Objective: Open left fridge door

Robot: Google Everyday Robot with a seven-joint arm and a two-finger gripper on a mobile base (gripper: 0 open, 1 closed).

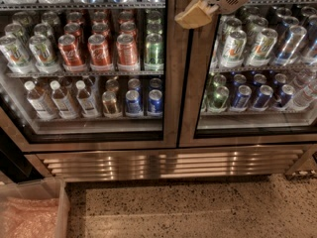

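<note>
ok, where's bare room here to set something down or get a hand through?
Bare floor between the bin and the grille. Shelves behind the left fridge door are packed. The pincer hangs up top before the doors' meeting frames.

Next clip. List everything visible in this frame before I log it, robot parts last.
left fridge door: one, steel frame, glass pane, left half, shut.
right fridge door: one, steel frame, right half.
red cans: three in front, more behind, left door's middle shelf.
green can: one in front, right of the red cans.
clear bottles: three, white caps, left door's lower shelf.
white-green cans: at least two, behind right door.
grille: one, steel, under doors.
bin: one, clear, bottom-left floor.
gripper: one, tan, top centre, in front of the doors' meeting edge.
</note>
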